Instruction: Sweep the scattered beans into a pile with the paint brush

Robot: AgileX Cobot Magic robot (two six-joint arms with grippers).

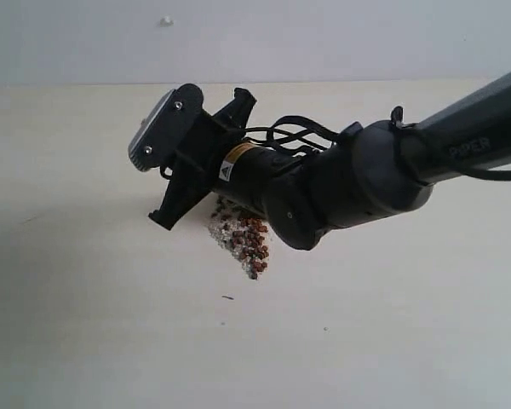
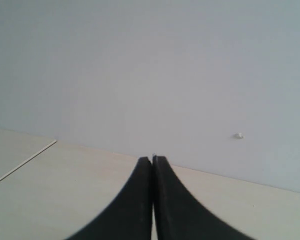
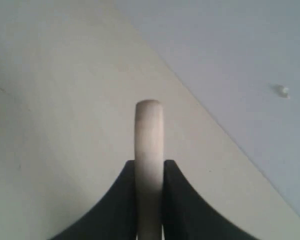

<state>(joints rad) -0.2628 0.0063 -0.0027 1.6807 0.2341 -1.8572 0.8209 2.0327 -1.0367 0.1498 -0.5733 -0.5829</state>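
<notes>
One compact, elongated mound of tiny round reddish-brown beans (image 1: 245,240), flecked with whitish crumbs, lies mid-table on the smooth matte cream tabletop (image 1: 85,341), partly hidden by the glossy black right arm (image 1: 366,179). The right gripper (image 3: 149,162) clamps one pale, round-ended wooden brush handle (image 3: 149,130). The left gripper (image 2: 152,159) has its two curved black fingers pressed together, empty.

"PIPER" on right arm (image 1: 460,136); warning-triangle sticker (image 1: 228,170) there too.

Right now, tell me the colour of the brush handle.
Pale wood; the paint brush handle shows best in the right wrist view.
</notes>
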